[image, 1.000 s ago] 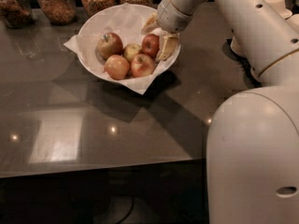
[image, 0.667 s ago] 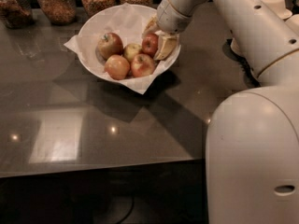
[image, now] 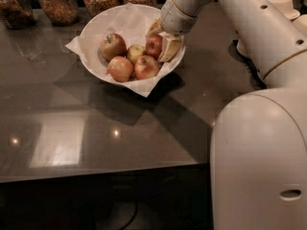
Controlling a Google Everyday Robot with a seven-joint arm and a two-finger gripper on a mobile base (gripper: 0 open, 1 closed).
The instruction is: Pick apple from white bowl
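The gripper [image: 163, 37] is set at the white bowl [image: 96, 28].
The apple [image: 153, 45] is seen against it; any grip cannot be told.

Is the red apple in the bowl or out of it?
In: the apple lies on the paper among other apples inside the bowl, with the gripper beside it.

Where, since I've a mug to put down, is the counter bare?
Bare: the counter between the white bowl and the near edge, left of the robot's body; also left of the bowl, in front of the jars. Crowded: the bowl's right side, where the gripper sits by the red apple.
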